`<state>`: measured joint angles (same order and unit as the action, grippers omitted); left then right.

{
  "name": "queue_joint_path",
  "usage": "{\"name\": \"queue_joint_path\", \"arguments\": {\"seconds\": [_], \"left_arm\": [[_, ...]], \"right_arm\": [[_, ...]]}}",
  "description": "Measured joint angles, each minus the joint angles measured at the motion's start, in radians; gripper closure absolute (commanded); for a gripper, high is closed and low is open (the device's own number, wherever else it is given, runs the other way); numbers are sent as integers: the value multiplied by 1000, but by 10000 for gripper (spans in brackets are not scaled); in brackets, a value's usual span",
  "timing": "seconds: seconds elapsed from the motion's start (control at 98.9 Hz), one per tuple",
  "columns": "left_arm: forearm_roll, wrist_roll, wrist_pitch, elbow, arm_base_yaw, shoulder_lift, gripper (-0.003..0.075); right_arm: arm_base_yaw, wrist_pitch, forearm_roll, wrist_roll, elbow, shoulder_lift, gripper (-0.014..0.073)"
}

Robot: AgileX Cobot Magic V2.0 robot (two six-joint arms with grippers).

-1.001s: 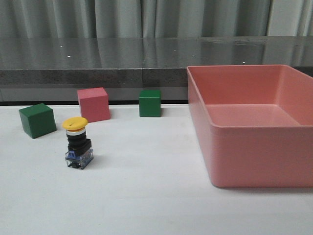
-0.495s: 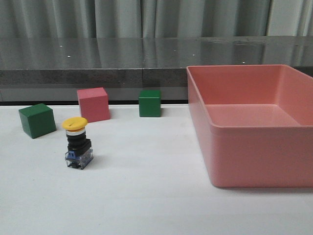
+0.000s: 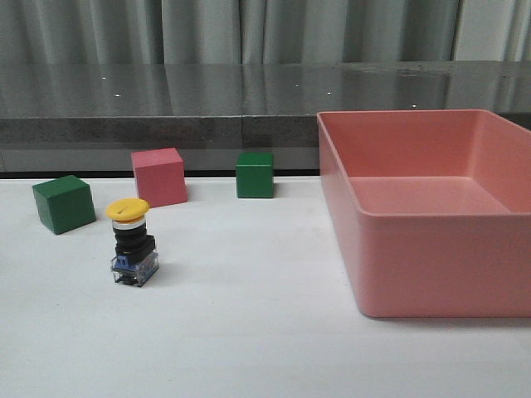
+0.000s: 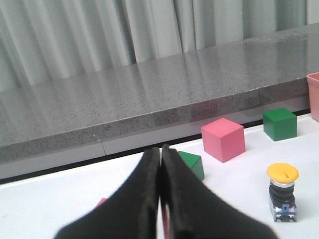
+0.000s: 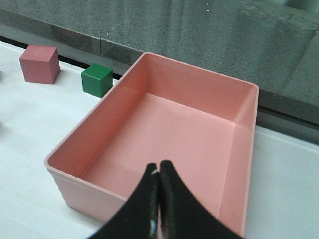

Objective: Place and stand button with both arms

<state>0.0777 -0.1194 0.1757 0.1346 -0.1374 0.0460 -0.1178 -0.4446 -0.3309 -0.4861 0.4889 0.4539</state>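
On the white table, the yellow-capped push-button with black-and-silver body and blue-clear base stands upright at four o'clock from the far-left green cube. At its three o'clock sits the pink plastic bin. The left gripper and right gripper are both pressed closed, empty.

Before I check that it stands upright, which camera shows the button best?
The front view: the button appears whole and unobstructed, upright on its blue base with the yellow cap on top, near the table's left side. The left wrist view shows it too, but near the frame's corner. The right wrist view does not show it.
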Motion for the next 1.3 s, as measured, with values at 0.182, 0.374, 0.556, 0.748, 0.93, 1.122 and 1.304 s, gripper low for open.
{"name": "queue_joint_path", "arguments": {"seconds": [0.182,0.374,0.556,0.748,0.93,1.122,1.304], "left_arm": [[29,56,-49,-91,0,-51,740],[-7,64,-145,-135,43,-51,740],[-27,70,-202,-135,96,-51,739],[-48,72,-210,-135,103,-51,740],[-50,72,-210,-135,103,-51,739],[-50,72,-210,-135,103,-51,740],[-50,72,-210,-135,103,-51,740]], "right_arm": [[0,0,0,0,0,0,654],[0,-2,0,0,0,0,654],[0,-2,0,0,-1,0,654],[0,-6,0,0,-1,0,654],[0,-6,0,0,-1,0,654],[0,-6,0,0,-1,0,654],[0,-6,0,0,-1,0,654]]}}
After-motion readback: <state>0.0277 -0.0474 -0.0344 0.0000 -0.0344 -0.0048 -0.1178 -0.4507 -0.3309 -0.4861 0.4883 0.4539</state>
